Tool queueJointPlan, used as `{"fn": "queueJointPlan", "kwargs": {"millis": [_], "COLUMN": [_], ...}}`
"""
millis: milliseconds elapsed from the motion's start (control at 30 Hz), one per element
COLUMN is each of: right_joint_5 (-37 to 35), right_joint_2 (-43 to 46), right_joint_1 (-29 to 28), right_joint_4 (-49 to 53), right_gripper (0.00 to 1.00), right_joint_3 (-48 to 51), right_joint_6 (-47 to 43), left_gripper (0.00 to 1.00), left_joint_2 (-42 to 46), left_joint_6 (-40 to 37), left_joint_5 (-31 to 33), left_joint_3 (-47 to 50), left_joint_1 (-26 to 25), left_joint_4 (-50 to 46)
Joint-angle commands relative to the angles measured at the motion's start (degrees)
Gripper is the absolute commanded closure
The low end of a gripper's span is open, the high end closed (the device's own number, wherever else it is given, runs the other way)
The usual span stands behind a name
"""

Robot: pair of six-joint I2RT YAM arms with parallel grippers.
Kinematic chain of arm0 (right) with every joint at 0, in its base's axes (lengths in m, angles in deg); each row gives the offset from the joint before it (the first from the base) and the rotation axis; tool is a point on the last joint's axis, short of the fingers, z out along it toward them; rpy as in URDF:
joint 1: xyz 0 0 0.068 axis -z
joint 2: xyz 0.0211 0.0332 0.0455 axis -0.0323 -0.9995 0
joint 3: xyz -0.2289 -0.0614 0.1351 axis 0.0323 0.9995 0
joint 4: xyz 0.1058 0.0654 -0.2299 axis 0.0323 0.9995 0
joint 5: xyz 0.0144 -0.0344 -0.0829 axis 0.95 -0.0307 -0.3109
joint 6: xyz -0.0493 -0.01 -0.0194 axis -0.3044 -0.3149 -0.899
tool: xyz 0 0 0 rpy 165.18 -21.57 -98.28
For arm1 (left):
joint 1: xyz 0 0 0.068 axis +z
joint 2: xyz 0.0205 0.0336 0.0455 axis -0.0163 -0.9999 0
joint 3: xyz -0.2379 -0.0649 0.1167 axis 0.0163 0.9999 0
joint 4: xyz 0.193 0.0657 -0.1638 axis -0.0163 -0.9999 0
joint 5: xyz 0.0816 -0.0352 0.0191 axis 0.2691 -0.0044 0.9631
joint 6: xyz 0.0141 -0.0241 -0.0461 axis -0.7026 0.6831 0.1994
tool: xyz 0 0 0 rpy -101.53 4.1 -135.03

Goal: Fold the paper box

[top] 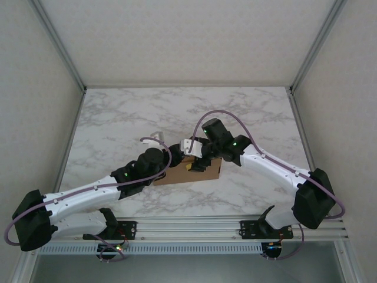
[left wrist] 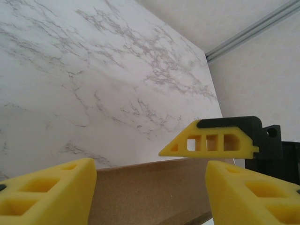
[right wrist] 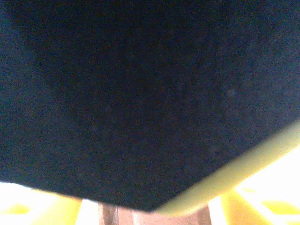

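Fingers [left wrist: 47, 190] of left hand [left wrist: 149, 180] spread apart, flanking paper box [left wrist: 140, 199] edge

Top view, centre of frame: both wrists cover the middle of the paper box [top: 177, 175], and its flaps are too small to resolve.

Left wrist view: the bottom edge cuts off the box and both fingers [left wrist: 47, 192] of the left gripper [left wrist: 150, 165].

Right wrist view: an unfocused dark mass [right wrist: 140, 93] blocks most of the frame. Identity indeterminate.

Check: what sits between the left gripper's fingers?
A brown cardboard panel of the paper box spans the gap between the yellow fingers of the left gripper, in the left wrist view. Grip unclear.
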Motion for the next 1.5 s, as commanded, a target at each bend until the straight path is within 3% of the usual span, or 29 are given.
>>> {"fn": "queueJointPlan", "kwargs": {"millis": [0, 367, 467, 567, 767, 867, 967, 1000, 1033, 1067, 1267, 1467], "right_joint_5": [-2.76, -1.33, -1.17, 0.24, 2.79, -7.16, -25.8, -28.4, -30.38, -31.61, -29.47, -18.06], "right_joint_2": [-4.47, -2.76, -1.83, 0.23, 12.49, 20.44, 21.87, 21.14, 21.09, 21.29, 20.11, 16.66], "right_joint_1": [-0.06, -0.09, -0.14, -0.14, 0.65, 0.71, 0.89, 1.01, 1.0, 1.11, 3.09, 10.89], "right_joint_4": [4.09, 4.31, 3.45, 1.95, -8.87, -13.56, 2.5, 9.29, 12.87, 15.17, 29.67, 31.52], "right_gripper": [0.27, 0.5, 0.49, 0.37, 0.31, 0.4, 0.58, 0.77, 0.87, 0.9, 0.8, 0.69], "right_joint_3": [0.3, 1.52, 2.96, 3.64, 5.6, 7.59, -0.4, -3.07, -3.61, -3.42, -6.14, -4.7], "right_joint_6": [1.37, 2.07, 2.75, 5.13, 21.08, 32.29, 45.61, 47.25, 49.06, 52.04, 69.62, 74.41], "left_gripper": [0.36, 0.36, 0.36, 0.36, 0.36, 0.36, 0.36, 0.36, 0.36, 0.36, 0.36, 0.36], "left_joint_2": [0.27, 0.94, 1.15, 0.91, 0.88, 1.14, 1.06, 0.91, 0.81, 0.58, -1.18, -2.19], "left_joint_6": [-0.34, -0.09, -0.16, -0.47, -0.73, -1.4, -2.45, -2.85, -3.05, -3.39, -5.71, -6.78], "left_joint_5": [-3.63, -3.06, -3.14, -3.1, -2.79, -2.83, -3.22, -3.43, -3.68, -3.95, -5.45, -5.84], "left_joint_3": [1.5, 2.22, 2.56, 3.16, 4.3, 4.38, 3.96, 3.77, 3.57, 3.29, 1.67, 1.78], "left_joint_1": [-1.06, -1.01, -0.99, -1.0, -0.97, -0.99, -0.99, -0.99, -1.06, -1.0, -1.06, -1.14], "left_joint_4": [-1.71, -1.53, -1.45, -1.19, -1.06, -1.18, -1.53, -1.53, -1.54, -1.67, -2.43, -2.5]}}
